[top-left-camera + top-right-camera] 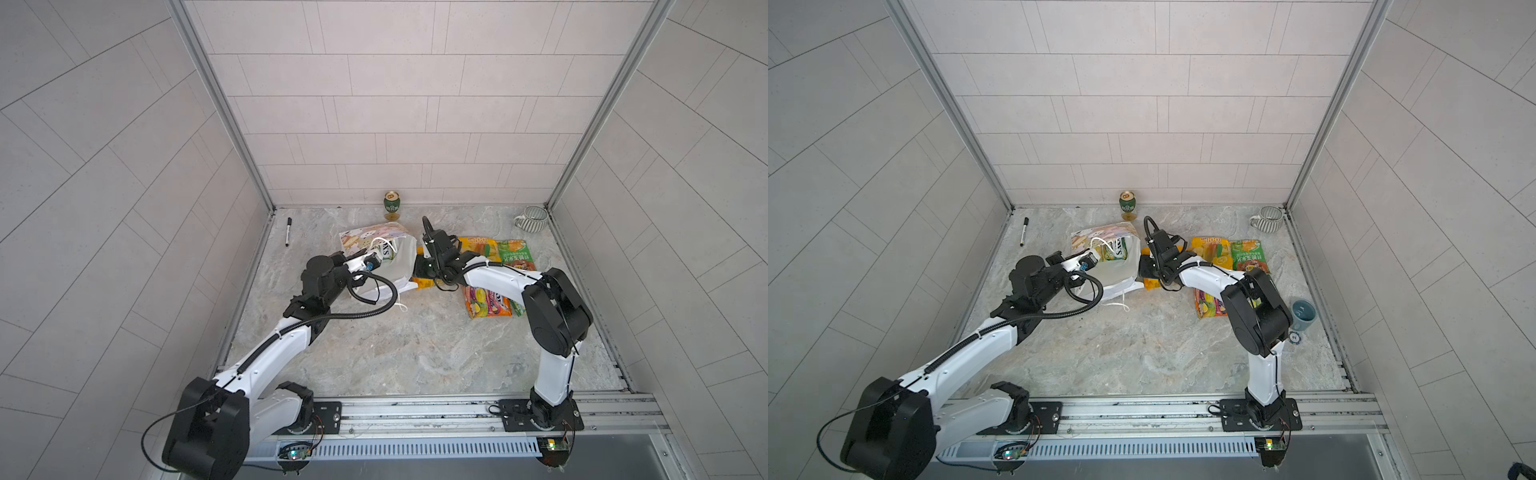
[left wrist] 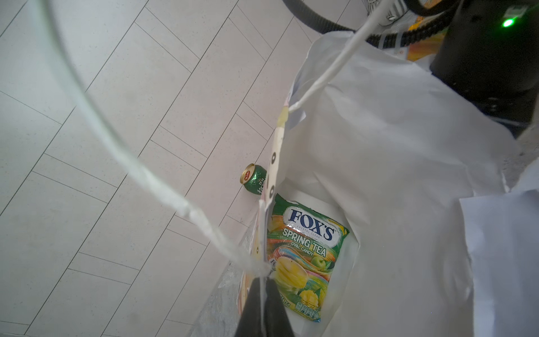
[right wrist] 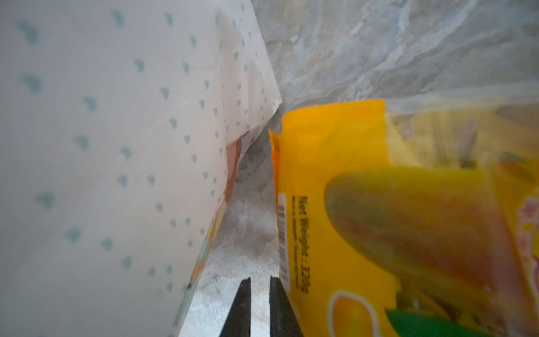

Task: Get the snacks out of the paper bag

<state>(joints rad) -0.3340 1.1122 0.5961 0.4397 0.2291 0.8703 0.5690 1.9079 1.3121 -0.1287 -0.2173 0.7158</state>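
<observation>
green packet (image 2: 306, 251): FOX'S SPRING TEA OVAL CANDY | yellow packet (image 3: 335, 163): Net Weight : 320g

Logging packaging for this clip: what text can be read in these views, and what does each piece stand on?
"FOX'S": candy packet inside the paper bag.
"SPRING TEA": same packet.
"OVAL CANDY": same packet.
"Net Weight : 320g": yellow packet, beside its barcode.
Too small to read: the characters on the green packet and on the drink can.
</observation>
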